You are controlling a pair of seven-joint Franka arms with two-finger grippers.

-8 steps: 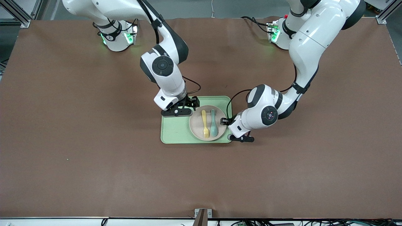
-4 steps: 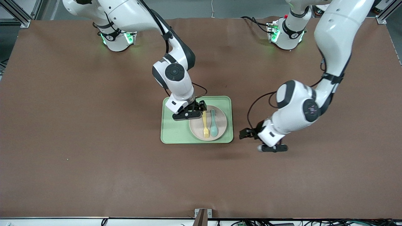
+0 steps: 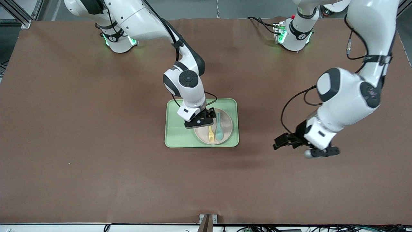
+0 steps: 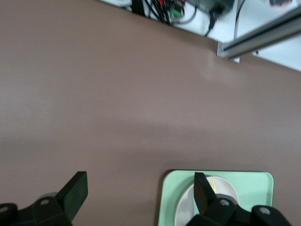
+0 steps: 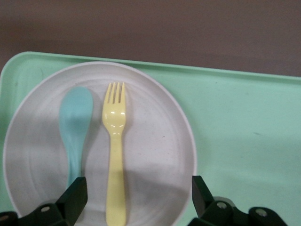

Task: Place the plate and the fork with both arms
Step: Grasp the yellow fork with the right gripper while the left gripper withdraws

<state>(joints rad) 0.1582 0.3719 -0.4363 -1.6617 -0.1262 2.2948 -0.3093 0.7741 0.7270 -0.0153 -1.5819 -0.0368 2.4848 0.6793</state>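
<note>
Brown cloth covers the whole desk [image 3: 96, 145]. Near its middle lies a light green tray [image 3: 178, 135]. On the tray sits the round pinkish plate [image 3: 225, 129], toward the left arm's end of the tray. The yellow fork [image 3: 211, 134] and a blue spoon [image 3: 219, 129] lie side by side on the plate, the spoon toward the left arm's end. They are close but do not touch.

The right gripper [image 3: 202, 118] hangs low over the plate, above the handle end of the fork. From the front, the black hand hides the fork's handle, so only the prongs and a bit of the neck show. The right wrist view shows nearly the whole fork [image 5: 115, 146], the spoon [image 5: 75, 129], the plate [image 5: 164, 155] and the tray [image 5: 244, 122]. There the two black fingers [image 5: 73, 197] stand spread wide, one on each side of the fork, and hold nothing.

The left gripper [image 3: 283, 141] is up over the bare desk, well apart from the tray, toward the left arm's end. Its fingers [image 4: 75, 190] are spread wide and empty. The left wrist view shows mostly brown cloth, with the tray [image 4: 169, 197] and plate [image 4: 186, 212] partly hidden by one finger. It also shows a metal bar [image 4: 258, 40] and some cables [image 4: 160, 9] at the desk's edge.
</note>
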